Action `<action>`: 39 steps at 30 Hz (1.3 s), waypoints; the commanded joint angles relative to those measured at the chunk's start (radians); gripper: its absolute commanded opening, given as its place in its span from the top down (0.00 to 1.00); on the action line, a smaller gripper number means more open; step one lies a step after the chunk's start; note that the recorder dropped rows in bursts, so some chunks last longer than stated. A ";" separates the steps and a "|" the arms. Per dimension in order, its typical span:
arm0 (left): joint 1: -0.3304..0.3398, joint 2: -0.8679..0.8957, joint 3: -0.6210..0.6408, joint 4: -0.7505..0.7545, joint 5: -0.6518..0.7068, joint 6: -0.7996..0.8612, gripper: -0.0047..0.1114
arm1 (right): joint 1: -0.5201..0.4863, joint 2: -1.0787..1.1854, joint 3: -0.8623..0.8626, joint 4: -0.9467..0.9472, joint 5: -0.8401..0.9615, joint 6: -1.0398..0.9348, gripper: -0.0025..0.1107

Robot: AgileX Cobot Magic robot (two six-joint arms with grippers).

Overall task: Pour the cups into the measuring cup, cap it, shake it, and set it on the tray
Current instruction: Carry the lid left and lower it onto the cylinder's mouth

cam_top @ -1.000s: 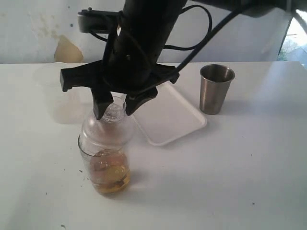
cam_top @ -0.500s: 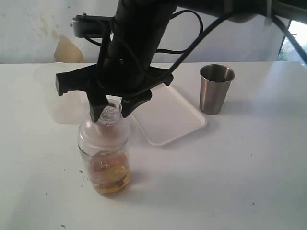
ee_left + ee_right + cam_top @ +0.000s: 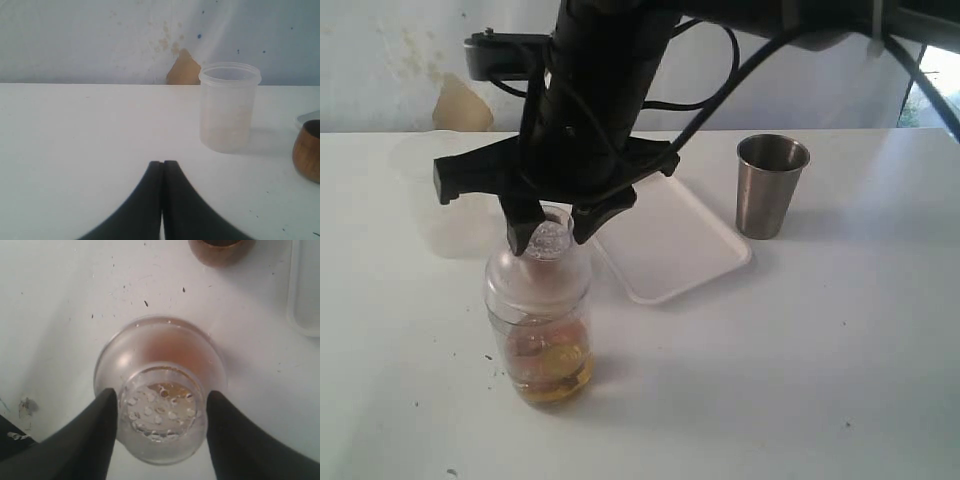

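Measuring cup [image 3: 540,350], amber liquid inside, on table [image 3: 820,380] at 7 o'clock from tray [image 3: 670,245]. Perforated cap [image 3: 538,280] seated on it. Right gripper [image 3: 551,240] part-open, fingers clasping cap neck. Left gripper [image 3: 162,167] fully closed, empty. Steel tumbler [image 3: 771,185] upright at 2 o'clock from tray.

Frosted beaker [image 3: 229,107] — upright on white table [image 3: 75,150], stained wall [image 3: 100,40] behind

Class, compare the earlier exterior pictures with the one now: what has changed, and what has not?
The right gripper, gripping the cap, shifted slightly left and down in the exterior view, settling the cap onto the measuring cup. The steel cup and tray stayed put.
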 commanded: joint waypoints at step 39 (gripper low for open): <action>0.000 -0.004 0.004 0.002 -0.008 0.000 0.96 | 0.008 -0.046 -0.003 0.057 0.003 -0.001 0.53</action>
